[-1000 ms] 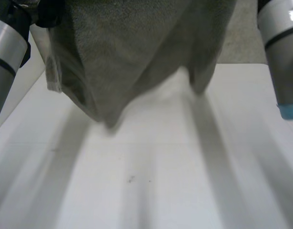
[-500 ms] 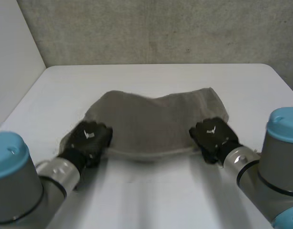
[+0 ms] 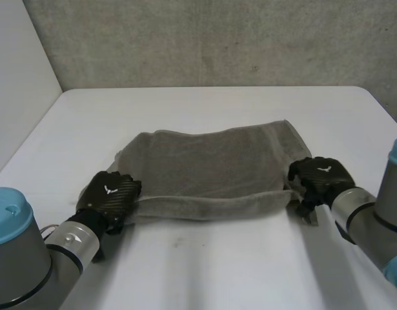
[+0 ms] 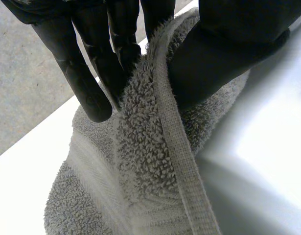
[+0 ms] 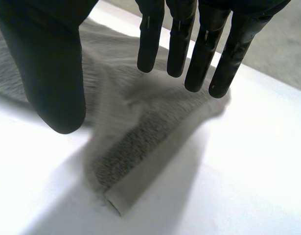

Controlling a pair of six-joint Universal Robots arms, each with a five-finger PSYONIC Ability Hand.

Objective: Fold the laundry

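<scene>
I am watching the grey towel (image 3: 211, 168) lying spread across the middle of the white table (image 3: 204, 265) in the head view, with my left hand (image 3: 109, 194) sitting at its near left corner and my right hand (image 3: 322, 175) at its near right corner. From there I am seeing the backs of both hands, so I am reading the grips off the wrist views. The left wrist view is showing the fingers (image 4: 91, 78) and thumb (image 4: 223, 54) pinching the towel's hemmed edge (image 4: 174, 147) between them. The right wrist view is showing that hand's fingers (image 5: 150, 39) hanging straight and slightly spread, thumb apart, over the towel's corner, which is lying on the table; I cannot tell whether the fingertips are touching it. Bare table is running all round the towel, widest in front of its near edge and behind it toward the concrete wall (image 3: 217, 39).
</scene>
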